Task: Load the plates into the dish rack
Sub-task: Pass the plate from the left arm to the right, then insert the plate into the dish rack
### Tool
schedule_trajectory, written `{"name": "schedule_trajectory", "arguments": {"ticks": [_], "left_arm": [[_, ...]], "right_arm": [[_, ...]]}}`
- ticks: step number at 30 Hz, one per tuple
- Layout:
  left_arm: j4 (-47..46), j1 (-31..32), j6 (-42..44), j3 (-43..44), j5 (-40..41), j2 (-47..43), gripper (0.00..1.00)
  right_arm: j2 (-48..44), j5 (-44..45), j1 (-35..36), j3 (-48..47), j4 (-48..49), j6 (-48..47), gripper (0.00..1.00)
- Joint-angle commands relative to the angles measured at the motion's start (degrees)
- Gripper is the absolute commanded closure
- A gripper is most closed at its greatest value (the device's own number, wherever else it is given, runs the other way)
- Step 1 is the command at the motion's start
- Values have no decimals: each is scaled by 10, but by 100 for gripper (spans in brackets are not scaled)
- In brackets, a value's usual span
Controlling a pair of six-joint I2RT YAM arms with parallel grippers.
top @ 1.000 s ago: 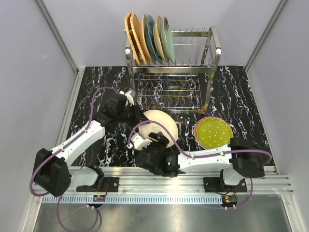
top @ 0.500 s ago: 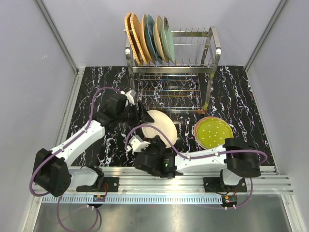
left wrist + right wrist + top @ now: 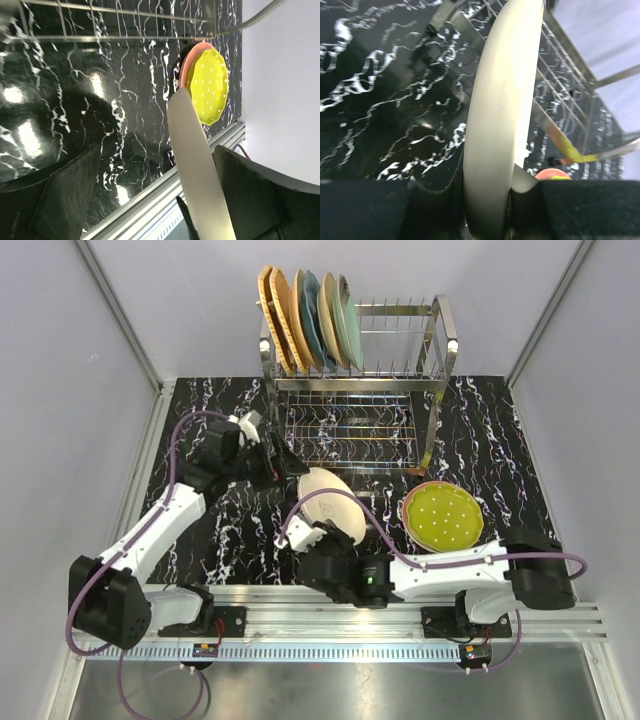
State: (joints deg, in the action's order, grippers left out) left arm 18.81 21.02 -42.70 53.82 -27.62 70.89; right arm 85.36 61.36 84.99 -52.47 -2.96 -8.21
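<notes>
A plain cream plate [image 3: 335,502] stands tilted on edge over the middle of the table. My right gripper [image 3: 322,528] is shut on its near rim; in the right wrist view the plate [image 3: 502,115] runs edge-on up from the clamped jaws [image 3: 485,210]. My left gripper [image 3: 288,462] is open at the plate's far-left rim, and the plate edge [image 3: 192,165] passes between its spread fingers [image 3: 65,200] without a grip. A yellow-green dotted plate [image 3: 442,515] lies on a pink-edged one at right. The dish rack [image 3: 400,390] holds several plates [image 3: 305,325] upright in its top left.
The rack's lower grid shelf [image 3: 350,435] faces the arms, just beyond the left gripper. The right part of the top tines [image 3: 400,340] holds nothing. An aluminium rail [image 3: 400,612] runs along the near table edge. Grey walls close in both sides.
The left gripper opened and let go of the cream plate, pulling back toward the rack. The right gripper closed on the plate's near rim, and the plate now stands steeper.
</notes>
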Motion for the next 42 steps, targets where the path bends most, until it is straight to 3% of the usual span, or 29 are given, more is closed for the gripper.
{"name": "schedule_trajectory", "arguments": {"ticks": [1, 9, 16, 21, 25, 28, 32, 36, 42], "left_arm": [[32, -33, 41, 33, 11, -40, 1], [120, -36, 146, 38, 161, -137, 1], [170, -37, 231, 38, 279, -192, 1], [159, -37, 256, 19, 347, -225, 1], [139, -37, 266, -6, 364, -248, 1], [135, -37, 270, -23, 374, -260, 1], [137, -37, 272, -31, 382, -269, 1], [138, -37, 273, -35, 387, -276, 1], [139, -37, 278, -35, 404, -274, 1]], "right_arm": [[-81, 12, -2, 19, 47, 42, 98], [-235, -82, -14, 49, 57, 73, 94], [-339, -142, -25, 2, 50, 57, 92], [-365, -190, -33, -62, 15, 29, 91], [-366, -157, -34, -133, 16, -23, 91], [-354, -129, -41, -168, 74, -86, 91], [-318, -165, -119, -234, 103, -136, 85], [-248, -246, -240, -317, 50, -89, 85], [-162, -338, -358, -417, 24, -27, 87]]}}
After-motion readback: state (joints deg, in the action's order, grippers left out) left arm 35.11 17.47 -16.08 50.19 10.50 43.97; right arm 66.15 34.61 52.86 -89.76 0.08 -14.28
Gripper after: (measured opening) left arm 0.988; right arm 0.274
